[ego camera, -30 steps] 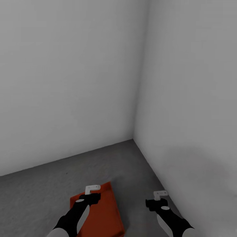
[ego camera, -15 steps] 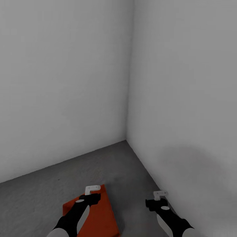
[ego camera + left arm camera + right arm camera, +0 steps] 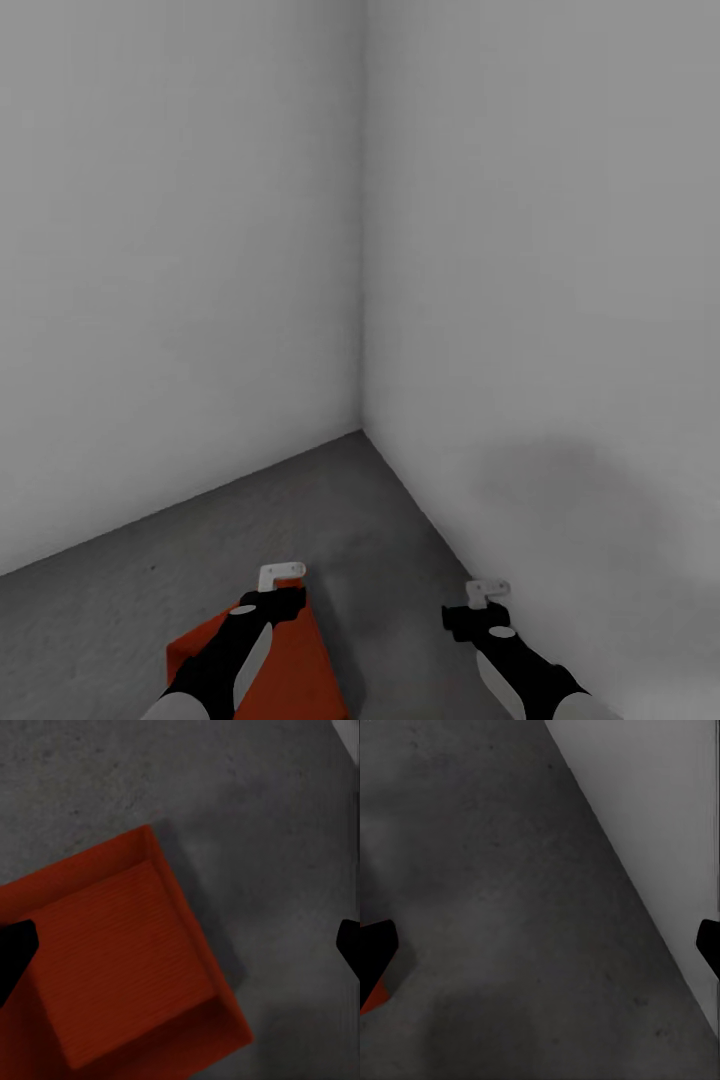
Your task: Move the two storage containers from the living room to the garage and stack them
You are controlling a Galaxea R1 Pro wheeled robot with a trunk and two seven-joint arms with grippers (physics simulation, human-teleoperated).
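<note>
An orange-red storage container point(image 3: 300, 665) lies flat on the dark grey garage floor point(image 3: 370, 520), partly under my left arm. In the left wrist view the container point(image 3: 120, 960) shows its ribbed bottom and thin walls. I cannot tell whether it is a single bin or two nested. My left gripper point(image 3: 283, 580) hangs above its far end, open point(image 3: 180, 949), its fingers well apart and empty. To the right, my right gripper point(image 3: 487, 595) hovers over bare floor, open point(image 3: 540, 945) and empty. A sliver of the container point(image 3: 371, 1001) shows beside one of its fingertips.
Two plain white walls meet in a corner point(image 3: 362, 430) just ahead. The right wall point(image 3: 560, 350) runs close alongside my right arm, and its base point(image 3: 660, 892) also appears in the right wrist view. Bare grey floor lies ahead and to the left.
The whole picture has slid left, so the camera has turned to the right. Both arms hold the same place in the picture and both grippers stay open.
</note>
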